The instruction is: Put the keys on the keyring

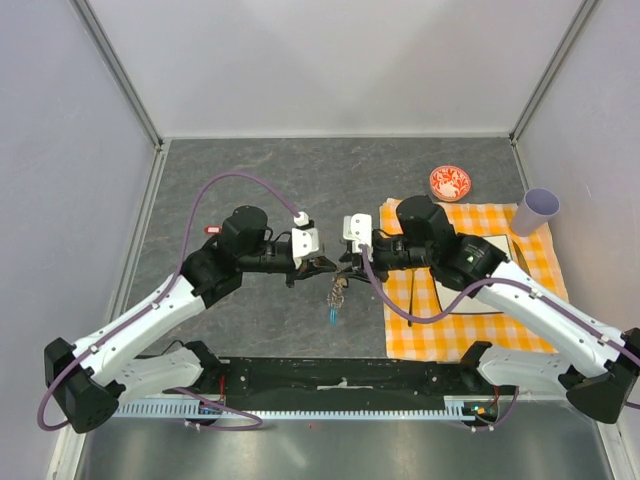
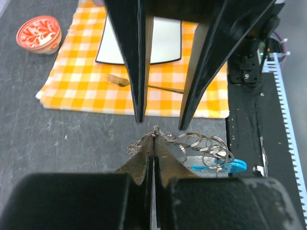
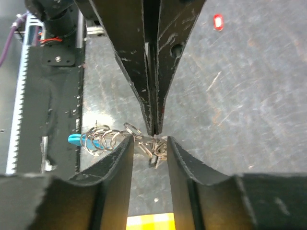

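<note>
Closest to view, the left fingers (image 2: 154, 141) are clenched on one end of the keyring (image 2: 201, 146), high over the grey bench (image 2: 57, 139) midway between the two arms. Its chain of rings trails to a cyan strap (image 2: 225, 166) beside the black base plate (image 2: 244, 129). The right fingers (image 3: 128, 148) stand parted, gripping nothing, on either side of a small clump of keys (image 3: 156, 151) at the pinched end. Beyond lie a checked cloth (image 2: 76, 81) with a fork (image 2: 120, 80) on it, and a red-and-white bowl (image 2: 39, 33) just off its edge.

Shiny metal keyring (image 2: 201, 143) links, matt checked cloth (image 2: 86, 91), scuffed grey tabletop (image 2: 62, 143), possibly laminate.
</note>
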Controlling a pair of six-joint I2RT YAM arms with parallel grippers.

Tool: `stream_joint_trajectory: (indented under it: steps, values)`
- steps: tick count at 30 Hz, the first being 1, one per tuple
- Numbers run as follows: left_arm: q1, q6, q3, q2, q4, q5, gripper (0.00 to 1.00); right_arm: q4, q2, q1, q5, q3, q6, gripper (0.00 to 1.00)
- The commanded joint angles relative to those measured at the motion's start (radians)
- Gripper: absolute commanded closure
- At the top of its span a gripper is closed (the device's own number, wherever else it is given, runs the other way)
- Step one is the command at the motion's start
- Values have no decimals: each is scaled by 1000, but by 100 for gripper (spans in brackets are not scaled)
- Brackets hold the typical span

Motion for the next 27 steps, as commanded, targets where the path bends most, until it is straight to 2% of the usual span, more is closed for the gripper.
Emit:
stream_joint_trajectory:
  steps: [1, 3, 7, 11, 13, 18, 20, 27]
  values:
    - [0, 5, -33, -59, 92, -98, 98, 137, -65, 5, 63, -34, 83, 53]
    - [2, -10, -79, -88, 146, -124, 98, 182, -97, 5, 124, -69, 123, 46]
    - [3, -56, -168, -128, 305, -149, 98, 232, -146, -30, 146, -127, 203, 45]
    - [2, -121, -286, -157, 556, -163, 98, 291, -160, -128, 5, -198, 324, 49]
    - [2, -169, -321, -163, 636, -179, 98, 414, -168, -185, -97, -273, 394, 52]
    - [2, -242, -413, -157, 905, -221, 98, 609, -155, -202, -147, -359, 539, 53]
    - [3, -248, -421, -145, 937, -235, 98, 690, -155, -202, -147, -374, 577, 53]
    - [2, -253, -419, -128, 979, -229, 98, 769, -132, -202, -116, -413, 625, 53]
